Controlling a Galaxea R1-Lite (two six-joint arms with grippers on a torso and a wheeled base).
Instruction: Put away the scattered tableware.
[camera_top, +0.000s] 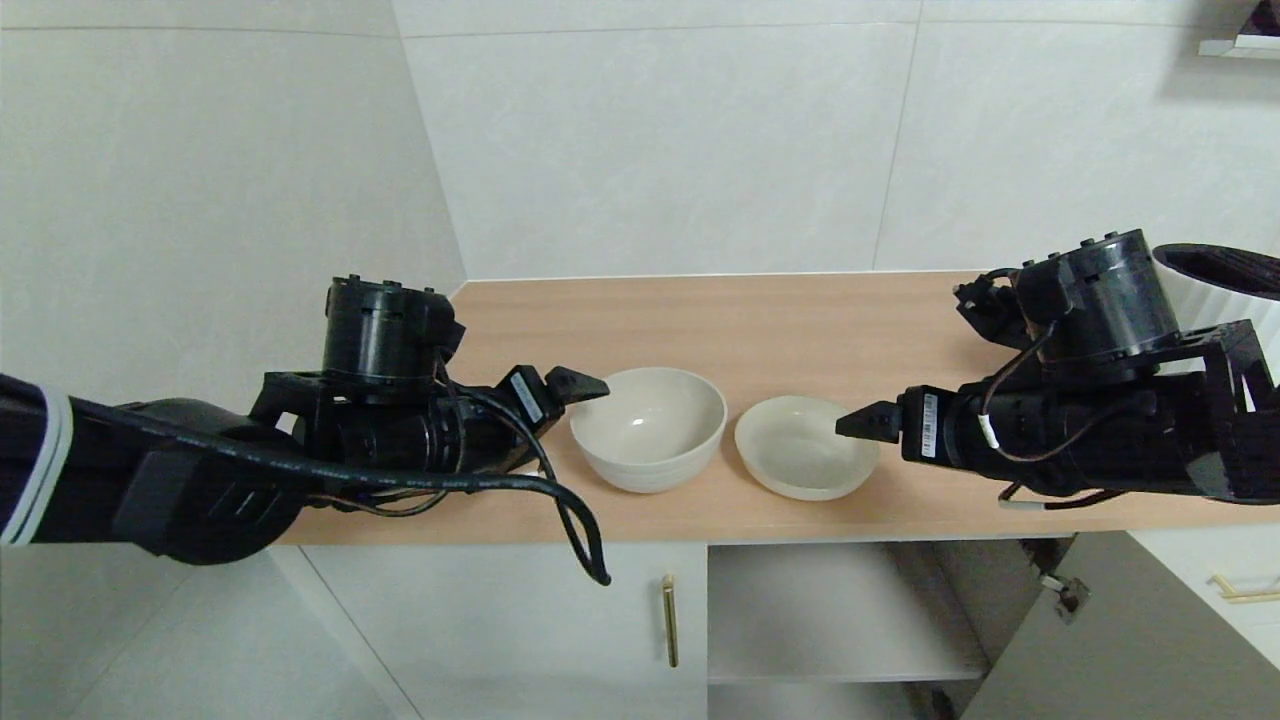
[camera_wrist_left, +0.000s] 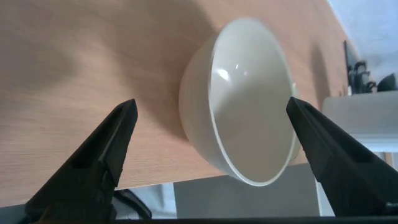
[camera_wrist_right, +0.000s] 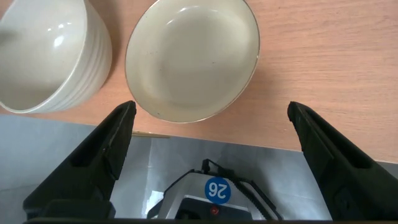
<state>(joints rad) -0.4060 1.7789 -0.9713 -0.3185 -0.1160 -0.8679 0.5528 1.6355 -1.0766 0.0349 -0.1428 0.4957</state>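
The two bowls sat upright, mouths up, near the front edge of the surface (camera_top: 800, 320), about midway along it. The deep bowl (camera_top: 648, 428) lay toward the surface's left end and the shallow bowl (camera_top: 808, 445) just beside it toward the right end, with a narrow gap between their rims. Neither was being touched, and nothing had gone into storage yet.

My left end effector (camera_top: 580, 388) hovered just off the deep bowl's outer side at about rim height. It was released, and in its wrist view the fingers were spread wider than the bowl, which lay between them and beyond their tips. My right end effector (camera_top: 858, 422) mirrored it on the shallow bowl's far side, also released and holding nothing, its tip close to that rim. I judged that I had each arm lined up on its own bowl so that a short advance would bring the fingers around it.

Below the front edge, under the shallow bowl, the cupboard door (camera_top: 1060, 640) stood swung out, showing a bare white shelf (camera_top: 840, 600). That opening read to me as the likely destination, which would explain why the bowls waited so close to the edge above it. The neighbouring door, with a gold handle (camera_top: 670, 620), was shut.
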